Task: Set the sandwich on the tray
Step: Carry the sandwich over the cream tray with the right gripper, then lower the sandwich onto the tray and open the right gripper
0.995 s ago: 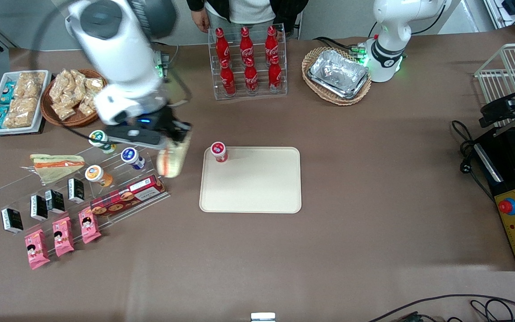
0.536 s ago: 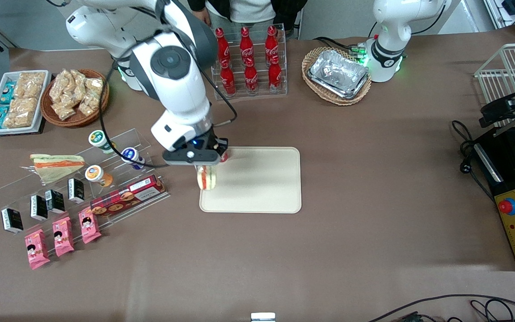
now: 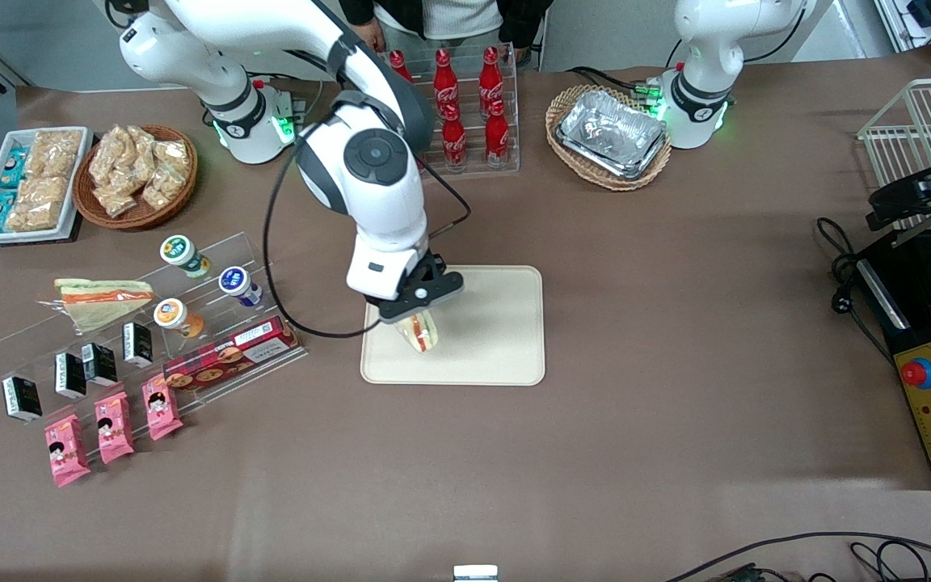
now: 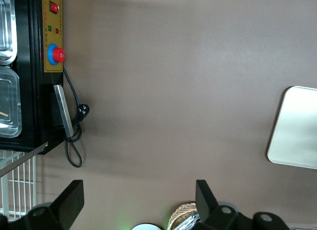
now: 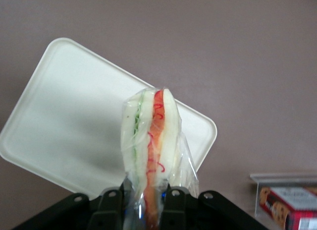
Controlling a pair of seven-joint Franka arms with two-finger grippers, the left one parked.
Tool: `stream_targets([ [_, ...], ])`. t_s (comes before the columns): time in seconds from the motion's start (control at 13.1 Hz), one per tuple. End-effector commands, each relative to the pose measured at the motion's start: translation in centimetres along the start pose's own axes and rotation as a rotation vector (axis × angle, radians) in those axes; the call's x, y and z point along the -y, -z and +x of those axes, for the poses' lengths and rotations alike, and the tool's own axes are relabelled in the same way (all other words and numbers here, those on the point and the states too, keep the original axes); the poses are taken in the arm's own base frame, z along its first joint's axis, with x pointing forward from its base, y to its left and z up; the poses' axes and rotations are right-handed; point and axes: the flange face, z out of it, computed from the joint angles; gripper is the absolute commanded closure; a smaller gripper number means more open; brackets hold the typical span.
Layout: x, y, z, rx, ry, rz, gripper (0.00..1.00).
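The sandwich (image 3: 422, 333), a clear-wrapped wedge with pale bread and an orange-red filling band, hangs pinched on edge in my gripper (image 3: 417, 317), which is shut on it. It hovers high over the beige tray (image 3: 490, 339), above the tray's end nearest the working arm. In the right wrist view the sandwich (image 5: 151, 141) sticks out from between the black fingers (image 5: 110, 205) of the gripper (image 5: 141, 202), with the tray (image 5: 64, 126) beneath it. The left wrist view catches a corner of the tray (image 4: 297, 126).
An acrylic rack (image 3: 263, 250) toward the working arm's end holds another wrapped sandwich (image 3: 102, 299), small cups and a cookie box (image 3: 231, 356). Cola bottles (image 3: 465, 121) and a basket of foil trays (image 3: 611, 137) stand farther from the camera than the tray.
The gripper carried the sandwich from over the acrylic rack to above the tray and turned. The small red-capped bottle on the tray's corner is now hidden by the arm.
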Motion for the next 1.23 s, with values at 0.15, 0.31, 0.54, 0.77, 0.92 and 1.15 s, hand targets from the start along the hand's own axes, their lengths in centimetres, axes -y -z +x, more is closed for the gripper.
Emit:
stream_targets([
  [0.15, 0.9, -5.1, 2.8, -0.023, 0.275, 0.014, 1.00],
  [0.31, 2.1, -8.0, 3.1, -0.035, 0.363, 0.009, 1.00],
  [0.54, 3.2, -11.1, 3.5, -0.050, 0.436, 0.017, 1.00],
  [0.77, 4.0, -13.2, 3.7, -0.050, 0.527, 0.053, 1.00],
  [0.92, 3.1, -13.8, 4.1, -0.057, 0.607, 0.073, 1.00],
  [1.15, 2.9, -14.6, 4.2, -0.066, 0.710, 0.066, 1.00],
])
